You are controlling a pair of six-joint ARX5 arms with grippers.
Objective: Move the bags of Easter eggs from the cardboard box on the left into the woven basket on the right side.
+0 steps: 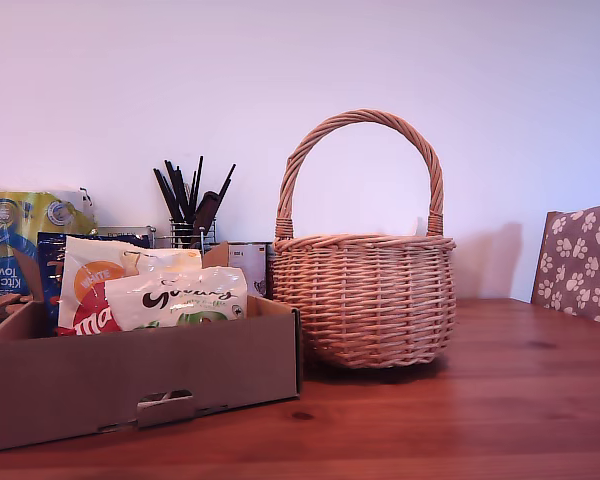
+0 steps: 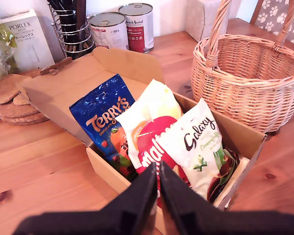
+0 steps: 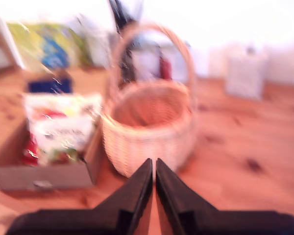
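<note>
So, quick rundown: the box [image 1: 140, 380] sits on the wooden table [image 1: 480, 400] at the exterior view's left, and the basket [image 1: 365, 295] is just beside it toward the exterior view's right, tall handle arching well above the box walls. I can't tell if the two actually touch.

All the bags are in the box. From the first wrist view I count three standing up and leaning on each other: the blue Terry's bag [image 2: 105, 122] at one end, then a white-and-red Maltesers bag [image 2: 154, 147], and the white-green Galaxy bag [image 2: 201, 147] at the end nearest the basket. From what the wrist views show of the basket's inside, no bags in there.

My first gripper [image 2: 158, 171] hangs above the box's near wall, right in front of the Maltesers bag, jaws pressed together with nothing between them. My second gripper [image 3: 154, 166] is also clamped closed on nothing, up in the air facing the basket's side; that view is blurry, so no fine detail there.

Background stuff: a kitchen towel pack [image 1: 20, 250], a wire holder with black utensils [image 1: 190, 215], two tins [image 2: 122, 29], and a paw-print chair [image 1: 580, 260] at the exterior view's right.
</note>
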